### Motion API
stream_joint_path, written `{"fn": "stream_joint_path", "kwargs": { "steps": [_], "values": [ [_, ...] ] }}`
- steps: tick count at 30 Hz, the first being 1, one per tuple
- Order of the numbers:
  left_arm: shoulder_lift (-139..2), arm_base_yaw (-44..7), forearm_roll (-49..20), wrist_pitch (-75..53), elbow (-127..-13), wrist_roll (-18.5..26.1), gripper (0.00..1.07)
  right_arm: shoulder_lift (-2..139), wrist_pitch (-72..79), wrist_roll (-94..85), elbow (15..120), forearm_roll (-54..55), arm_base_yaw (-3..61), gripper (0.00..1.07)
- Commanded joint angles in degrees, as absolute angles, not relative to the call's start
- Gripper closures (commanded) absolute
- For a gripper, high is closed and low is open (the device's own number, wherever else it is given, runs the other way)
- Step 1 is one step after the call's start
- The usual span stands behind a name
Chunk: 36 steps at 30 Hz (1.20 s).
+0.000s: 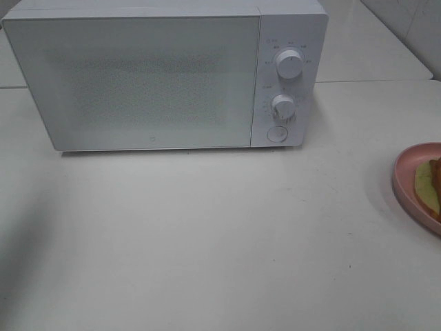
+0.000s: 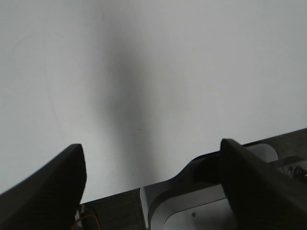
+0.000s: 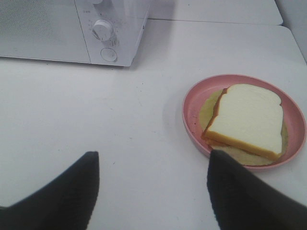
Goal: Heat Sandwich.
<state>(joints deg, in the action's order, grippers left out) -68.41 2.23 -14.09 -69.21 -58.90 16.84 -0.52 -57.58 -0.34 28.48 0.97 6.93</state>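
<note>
The white desk [image 1: 207, 241] is the biggest thing here, and everything sits on it. At the back stands the white microwave [image 1: 138, 83]. Its door is closed. Two round knobs and a button are on its right side.

Next is the pink plate [image 3: 192, 103]. It lies near the right edge of the desk, well apart from the microwave and closer to the front than it. Only a bit of it shows in the high view.

The sandwich [image 3: 249, 120] lies flat on the plate. It has white bread on top, a brown crust, and pale yellow-green stuff sticking out below.

The right tool [image 3: 153, 191] is over bare desk, with its two dark fingers wide apart and holding nothing. The sandwich is ahead of it and off to one side, near but not touching. The right arm is much closer to it, I think.

The left tool [image 2: 153, 184] also has its fingers wide apart and holds nothing. It sees mostly bare desk, with no sandwich near.
</note>
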Motion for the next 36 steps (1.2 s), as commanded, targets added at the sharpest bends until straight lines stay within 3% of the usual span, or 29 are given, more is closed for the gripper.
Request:
{"fn": "stream_joint_path", "kwargs": {
  "steps": [1, 11, 24, 36],
  "values": [
    [-63.9, 4.3, -15.2, -74.3, -58.6, 15.4, 0.34, -1.8, -57.1, -0.3, 28.4, 0.7, 6.9, 0.43],
    [-49.4, 4.3, -13.4, -73.6, -50.8, 12.7, 0.34, -1.8, -57.1, -0.3, 28.4, 0.7, 6.9, 0.43],
    [-20.7, 4.3, -13.3, -72.0, -33.7, 10.0, 0.34, -1.8, -57.1, -0.3, 28.4, 0.7, 6.9, 0.43],
    [-0.5, 4.3, -9.2, -66.5, -31.8, 3.7, 0.34, -1.8, -57.1, -0.3, 28.4, 0.6, 6.9, 0.43]
  ]
}}
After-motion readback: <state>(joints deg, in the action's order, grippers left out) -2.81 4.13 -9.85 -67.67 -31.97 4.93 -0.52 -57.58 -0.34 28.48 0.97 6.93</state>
